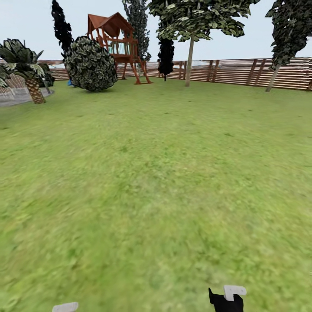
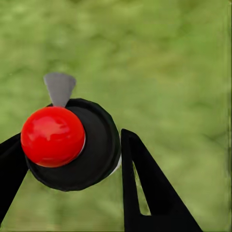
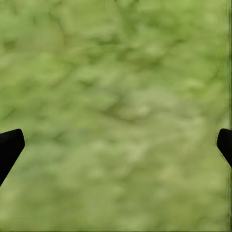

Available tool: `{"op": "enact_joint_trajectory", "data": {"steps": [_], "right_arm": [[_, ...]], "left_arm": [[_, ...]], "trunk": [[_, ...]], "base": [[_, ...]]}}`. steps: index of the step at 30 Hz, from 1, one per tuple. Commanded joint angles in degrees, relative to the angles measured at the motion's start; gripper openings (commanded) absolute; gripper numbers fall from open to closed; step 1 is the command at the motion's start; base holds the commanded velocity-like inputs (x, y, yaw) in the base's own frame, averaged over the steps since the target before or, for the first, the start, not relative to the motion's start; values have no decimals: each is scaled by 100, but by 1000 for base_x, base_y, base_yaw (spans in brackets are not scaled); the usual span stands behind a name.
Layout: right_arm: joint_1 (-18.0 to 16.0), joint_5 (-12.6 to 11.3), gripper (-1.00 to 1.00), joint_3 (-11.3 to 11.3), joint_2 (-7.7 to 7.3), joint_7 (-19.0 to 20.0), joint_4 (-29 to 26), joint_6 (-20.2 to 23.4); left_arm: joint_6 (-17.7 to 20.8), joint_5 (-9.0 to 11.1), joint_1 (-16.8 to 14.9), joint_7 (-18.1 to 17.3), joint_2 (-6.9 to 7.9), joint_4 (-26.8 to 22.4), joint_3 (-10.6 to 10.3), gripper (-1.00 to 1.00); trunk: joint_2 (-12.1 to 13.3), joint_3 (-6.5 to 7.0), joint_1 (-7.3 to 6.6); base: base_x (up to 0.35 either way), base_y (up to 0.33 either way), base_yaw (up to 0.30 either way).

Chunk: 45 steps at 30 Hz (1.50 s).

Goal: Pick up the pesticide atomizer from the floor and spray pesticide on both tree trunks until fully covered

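Ahead of you in the head view, open grass runs to two trees [image 1: 189, 60] by the fence [image 1: 242, 71], their trunks far off and thin. Over on your left wrist, the left tool [image 2: 67, 159] is clamped round the pesticide atomizer [image 2: 72, 145], carried ready, body hidden beneath its red cap [image 2: 52, 136]. Right wrist: right tool [image 3: 116, 145] spread wide and empty over blurred floor [image 3: 116, 87].
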Motion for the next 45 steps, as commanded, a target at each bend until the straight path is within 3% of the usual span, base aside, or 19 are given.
{"op": "enact_joint_trajectory", "data": {"steps": [1, 14, 23, 45], "right_arm": [[-4, -49, 100, 51, 1, -13, 5, -15], [-4, -49, 100, 51, 1, -13, 5, -15], [-4, -49, 100, 51, 1, -13, 5, -18], [86, -10, 100, 70, 46, 5, 20, 0]], "left_arm": [[-18, 35, -1, -10, 0, 4, 18, -100], [-17, 35, -1, -4, 11, -3, 18, -100], [-12, 83, -2, 5, 34, 6, 51, -100], [-14, 81, -1, 6, 43, 23, 60, -100]], "trunk": [[-2, -5, 2], [-2, -5, 2], [-2, -5, 2], [-2, -5, 2]], "base": [[337, 0, -300], [55, 0, -300], [297, 0, -290], [337, 57, -8]]}}
